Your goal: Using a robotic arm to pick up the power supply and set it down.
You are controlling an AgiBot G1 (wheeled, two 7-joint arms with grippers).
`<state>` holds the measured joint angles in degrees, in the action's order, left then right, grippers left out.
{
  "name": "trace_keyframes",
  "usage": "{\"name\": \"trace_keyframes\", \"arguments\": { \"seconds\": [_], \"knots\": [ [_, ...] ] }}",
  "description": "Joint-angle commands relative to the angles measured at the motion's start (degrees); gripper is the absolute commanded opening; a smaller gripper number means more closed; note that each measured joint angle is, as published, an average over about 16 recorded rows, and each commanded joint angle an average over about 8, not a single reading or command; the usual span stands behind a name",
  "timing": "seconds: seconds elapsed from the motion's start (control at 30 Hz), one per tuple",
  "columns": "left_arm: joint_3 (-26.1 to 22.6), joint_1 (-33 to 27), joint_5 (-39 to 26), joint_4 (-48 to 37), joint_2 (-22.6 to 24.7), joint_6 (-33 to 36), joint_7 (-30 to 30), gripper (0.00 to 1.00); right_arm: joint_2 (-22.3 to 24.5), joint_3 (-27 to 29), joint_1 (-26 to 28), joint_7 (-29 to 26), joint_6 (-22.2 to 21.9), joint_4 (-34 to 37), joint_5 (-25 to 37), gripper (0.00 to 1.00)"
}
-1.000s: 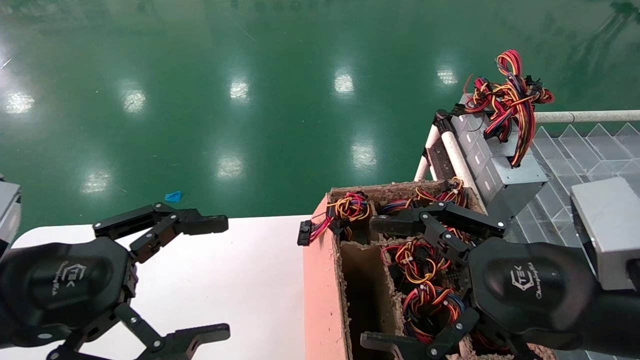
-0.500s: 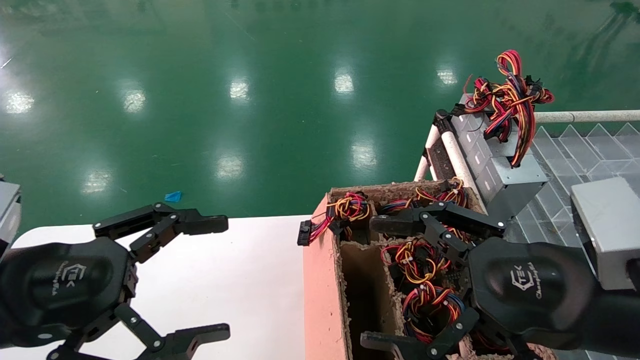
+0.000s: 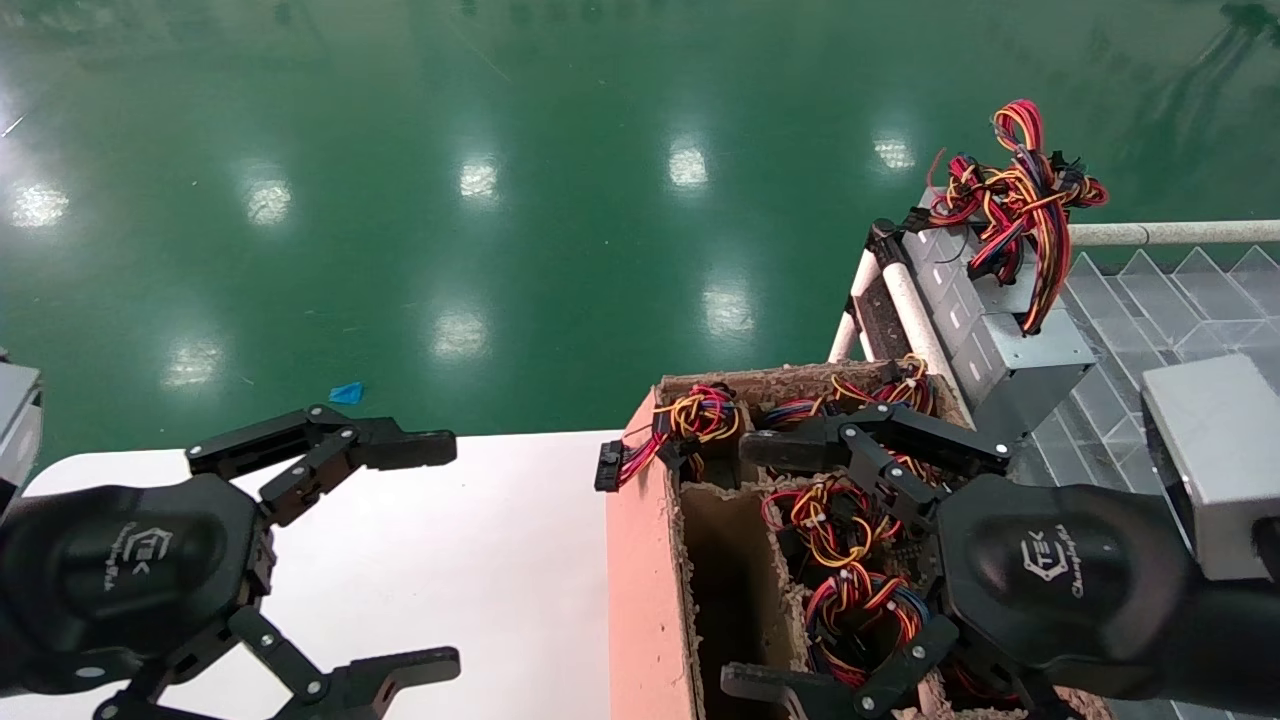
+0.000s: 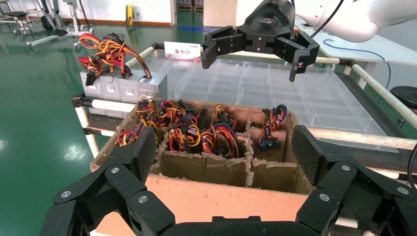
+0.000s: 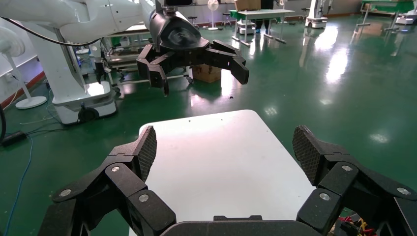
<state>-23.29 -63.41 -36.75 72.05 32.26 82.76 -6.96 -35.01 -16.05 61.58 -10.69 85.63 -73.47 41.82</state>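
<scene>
The right gripper hangs with its fingers spread wide and nothing in them, right over the divided cardboard box. Straight under it the cells are stuffed with red, yellow and black wire bundles, so any metal casings down there are buried and I can't make them out. The only power supply you can properly see is the grey box beyond the gripper, past the box's far rim, against the white tube rail, its wires piled on top. The left gripper is parked wide open over the white table, well apart.
</scene>
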Motion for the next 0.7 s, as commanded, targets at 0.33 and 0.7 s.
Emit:
{"name": "trace_keyframes", "arguments": {
  "seconds": [0.33,0.7],
  "knots": [
    [0.0,0.0,0.0,0.0,0.0,0.0,0.0,1.0,0.0,0.0,0.0,0.0,0.0,0.0,0.0,1.0],
    [0.0,0.0,0.0,0.0,0.0,0.0,0.0,1.0,0.0,0.0,0.0,0.0,0.0,0.0,0.0,1.0]
  ]
}}
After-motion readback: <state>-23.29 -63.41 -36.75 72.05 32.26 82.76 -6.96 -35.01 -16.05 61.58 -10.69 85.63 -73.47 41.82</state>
